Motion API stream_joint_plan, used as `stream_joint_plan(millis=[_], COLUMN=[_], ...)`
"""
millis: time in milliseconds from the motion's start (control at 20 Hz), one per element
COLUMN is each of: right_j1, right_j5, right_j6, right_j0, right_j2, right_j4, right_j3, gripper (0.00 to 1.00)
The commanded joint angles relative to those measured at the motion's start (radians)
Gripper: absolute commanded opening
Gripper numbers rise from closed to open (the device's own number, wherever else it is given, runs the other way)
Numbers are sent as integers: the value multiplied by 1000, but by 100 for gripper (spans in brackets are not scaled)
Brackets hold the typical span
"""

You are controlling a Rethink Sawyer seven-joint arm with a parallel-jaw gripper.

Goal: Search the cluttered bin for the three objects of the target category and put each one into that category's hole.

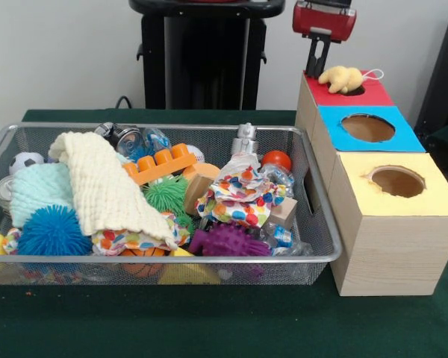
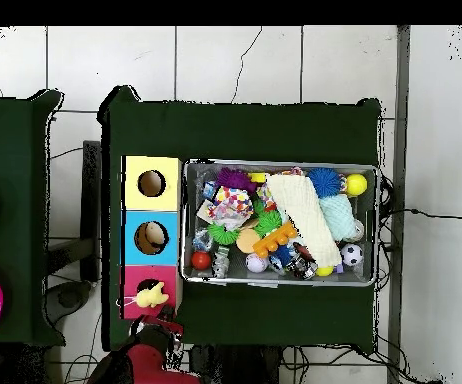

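Note:
The silver wire-mesh bin point(image 1: 172, 259) stands on the green table, full of clutter; in the overhead view the bin point(image 2: 275, 283) lies right of the boxes. A pale yellow-tan soft animal toy point(image 1: 342, 77) lies on top of the red-topped box, partly over its round hole point(image 1: 357, 90). In the overhead view the toy point(image 2: 152, 295) sits at the hole's edge. My gripper point(image 1: 318, 66) hangs just behind and left of the toy, apart from it, open and empty; from above the gripper point(image 2: 162, 322) is beside the red box. The tiger-striped toy is hidden.
The blue-topped box point(image 1: 369, 128) and yellow-topped box point(image 1: 399, 181) stand in a row with the red one. The bin holds a cream knitted cloth point(image 1: 104, 186), a blue spiky ball point(image 1: 52, 231), a purple spiky toy point(image 1: 228, 240) and an orange block point(image 1: 160, 164). The pedestal point(image 1: 201, 52) stands behind.

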Motion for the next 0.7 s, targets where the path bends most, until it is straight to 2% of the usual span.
stream_joint_plan(millis=[50, 150, 500, 700], right_j1=[-7, -19, -48, -64], right_j5=[94, 125, 219, 230], right_j6=[151, 119, 101, 88], right_j0=[19, 42, 91, 113], right_j2=[-10, -51, -108, -140], right_j4=[43, 42, 50, 30], right_j3=[-51, -66, -125, -155], gripper=[0, 0, 0, 0])
